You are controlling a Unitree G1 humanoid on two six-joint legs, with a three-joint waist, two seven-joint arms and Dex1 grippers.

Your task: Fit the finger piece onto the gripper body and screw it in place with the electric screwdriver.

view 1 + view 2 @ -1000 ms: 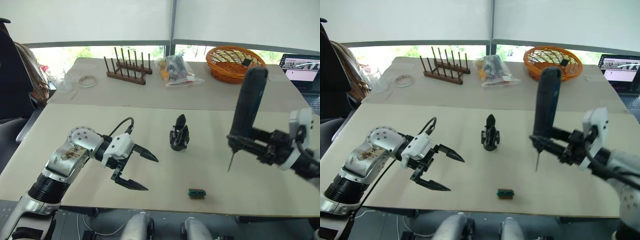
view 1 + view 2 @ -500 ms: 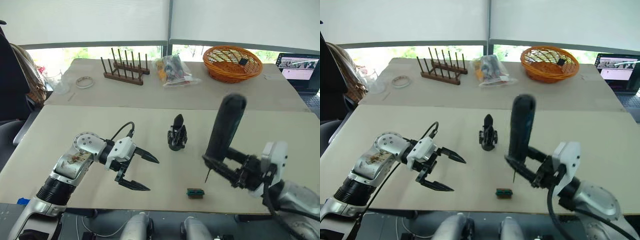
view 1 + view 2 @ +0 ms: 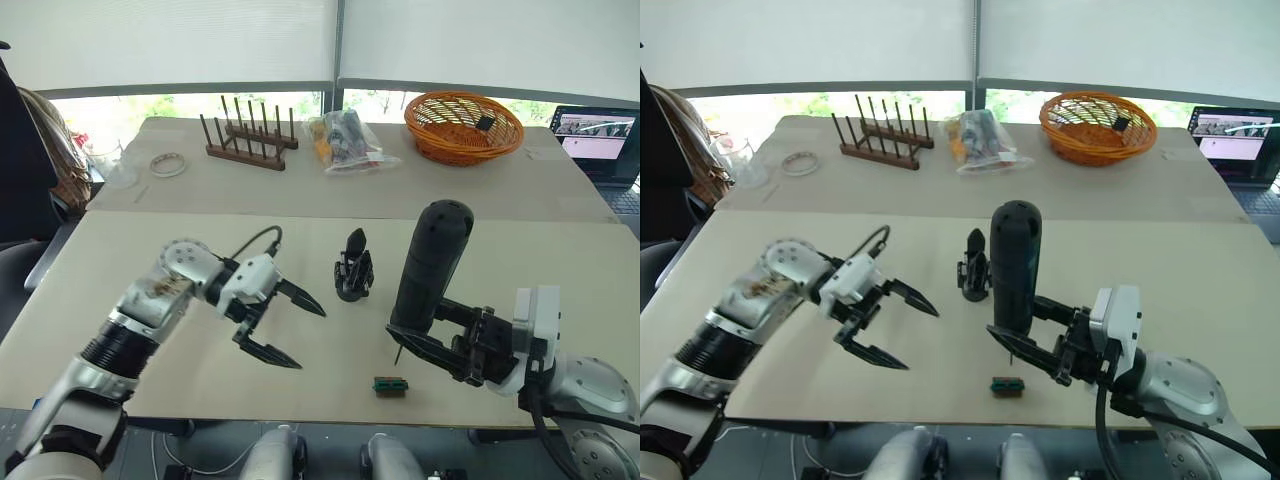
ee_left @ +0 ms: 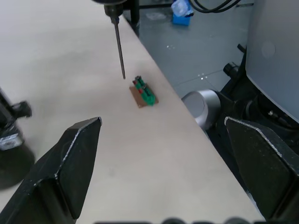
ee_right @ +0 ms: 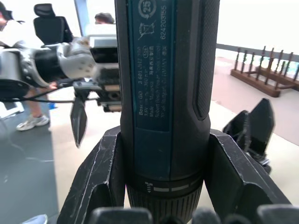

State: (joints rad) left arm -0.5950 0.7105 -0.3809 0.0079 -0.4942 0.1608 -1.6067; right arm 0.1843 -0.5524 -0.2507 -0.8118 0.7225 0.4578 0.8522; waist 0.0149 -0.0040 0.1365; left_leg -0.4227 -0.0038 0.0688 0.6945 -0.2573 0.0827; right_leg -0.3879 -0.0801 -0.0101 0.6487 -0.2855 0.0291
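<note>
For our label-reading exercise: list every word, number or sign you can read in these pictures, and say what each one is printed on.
"624203155": reads lengthwise on the blue label of the electric screwdriver, held in the right gripper.
"25" in a circled symbol: top of the same label.
"Bosch GO": seemingly, in the label's small print; the remaining lines are too small to read.
Laptop screen: too small to read.

the electric screwdriver point(image 5: 166, 93) is clamped upright between the right pincer point(image 5: 163, 182) fingers; the gripper body point(image 5: 252, 128) is seen beyond, on the bench point(image 5: 289, 158).
</note>
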